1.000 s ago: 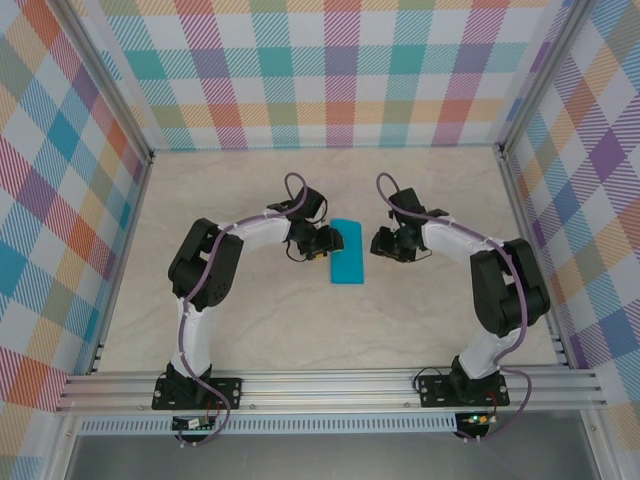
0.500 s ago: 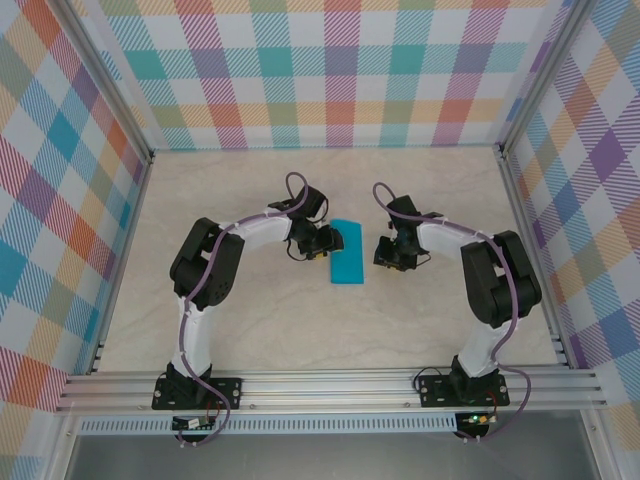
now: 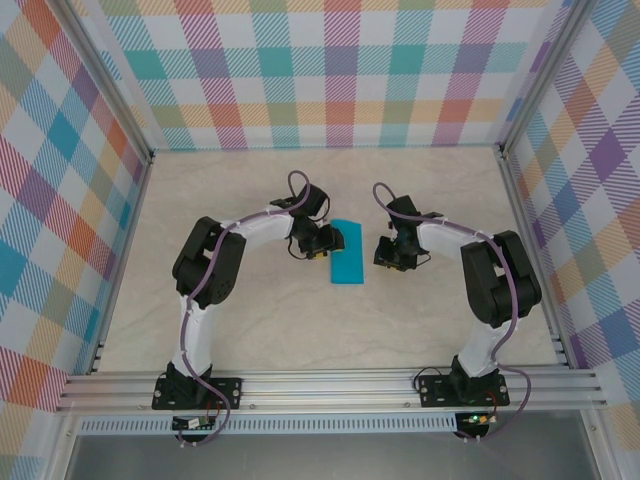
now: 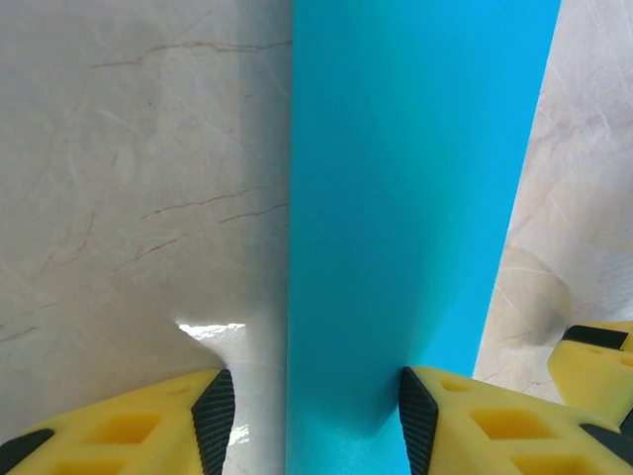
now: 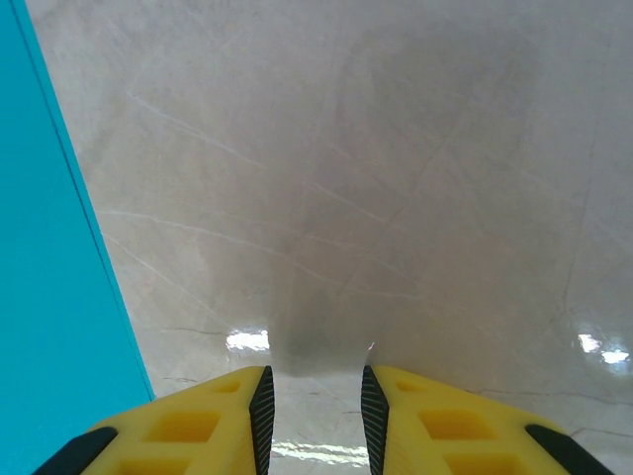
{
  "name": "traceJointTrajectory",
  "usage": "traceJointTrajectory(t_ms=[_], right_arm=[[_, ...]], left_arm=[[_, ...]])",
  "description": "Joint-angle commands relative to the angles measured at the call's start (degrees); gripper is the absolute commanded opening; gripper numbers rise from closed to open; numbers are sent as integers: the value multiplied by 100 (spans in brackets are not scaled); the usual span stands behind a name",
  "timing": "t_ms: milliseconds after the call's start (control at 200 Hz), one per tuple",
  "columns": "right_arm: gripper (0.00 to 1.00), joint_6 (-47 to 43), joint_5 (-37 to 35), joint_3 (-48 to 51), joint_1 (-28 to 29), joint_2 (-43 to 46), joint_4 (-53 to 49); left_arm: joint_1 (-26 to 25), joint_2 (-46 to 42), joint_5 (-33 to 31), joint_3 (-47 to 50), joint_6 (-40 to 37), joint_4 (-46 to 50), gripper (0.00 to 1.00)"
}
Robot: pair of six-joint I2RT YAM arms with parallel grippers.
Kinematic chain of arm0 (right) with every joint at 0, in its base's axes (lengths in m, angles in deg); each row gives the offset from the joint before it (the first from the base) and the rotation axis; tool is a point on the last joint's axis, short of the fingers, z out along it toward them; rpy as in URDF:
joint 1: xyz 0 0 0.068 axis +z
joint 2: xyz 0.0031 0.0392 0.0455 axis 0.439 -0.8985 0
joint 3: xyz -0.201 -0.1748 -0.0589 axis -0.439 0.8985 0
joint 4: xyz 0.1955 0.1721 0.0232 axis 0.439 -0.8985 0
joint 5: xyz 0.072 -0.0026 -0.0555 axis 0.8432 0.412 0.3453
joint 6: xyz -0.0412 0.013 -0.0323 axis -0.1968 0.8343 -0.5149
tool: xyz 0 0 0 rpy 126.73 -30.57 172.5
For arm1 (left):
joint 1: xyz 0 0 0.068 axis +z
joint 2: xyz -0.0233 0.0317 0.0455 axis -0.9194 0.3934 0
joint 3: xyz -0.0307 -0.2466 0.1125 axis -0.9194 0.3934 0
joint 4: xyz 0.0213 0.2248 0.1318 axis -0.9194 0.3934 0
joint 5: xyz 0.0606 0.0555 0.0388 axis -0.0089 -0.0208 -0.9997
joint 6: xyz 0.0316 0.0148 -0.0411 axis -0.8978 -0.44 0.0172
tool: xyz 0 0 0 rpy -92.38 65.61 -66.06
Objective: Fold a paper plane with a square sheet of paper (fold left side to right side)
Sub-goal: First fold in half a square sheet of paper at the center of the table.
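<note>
Teal paper (image 3: pixel 348 254) lies flat near the middle of the pale marble-look table (image 3: pixel 300 330), and from the overhead camera I see it as a narrow upright rectangle, its long sides running near to far. It looks folded over on itself, though I cannot make out the layers.

My left gripper (image 3: pixel 322 245) sits at the paper's left long edge, towards the far end. On the left wrist camera the paper (image 4: pixel 415 198) runs away from the gripper (image 4: pixel 312 396) as a broad blue band. Its left edge falls inside the gap between the two yellow fingers: the left finger (image 4: pixel 129 426) is over bare table, and the right finger (image 4: pixel 495 426) is over the paper. The jaws stand moderately wide and clamp nothing. I cannot tell whether the tips press on the sheet.

My right gripper (image 3: pixel 385 252) is just to the right of the paper, with a strip of table between them. On its own camera the gripper (image 5: pixel 312 396) shows a narrow gap with only bare table in it, and the paper (image 5: pixel 49 297) runs along the left edge of that picture.

Checked walls in many colours (image 3: pixel 330 70) enclose the table.
</note>
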Motion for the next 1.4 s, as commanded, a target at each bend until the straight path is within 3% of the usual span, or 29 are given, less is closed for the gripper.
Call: traceJointTrajectory(t_ms=[0,825,1090,1395], right_arm=[[32,-102,6,46,6,-21,-229],[32,-78,248,73,49,265,-76],[13,176,1495,391,50,724,1199],[8,506,1947,309,85,227,1524]], left_arm=[[-199,318,-49,-110,-156,117,51],[-259,439,-136,-333,-225,317,52],[-260,424,-170,-324,-201,317,52],[-260,439,-205,-319,-157,300,52]])
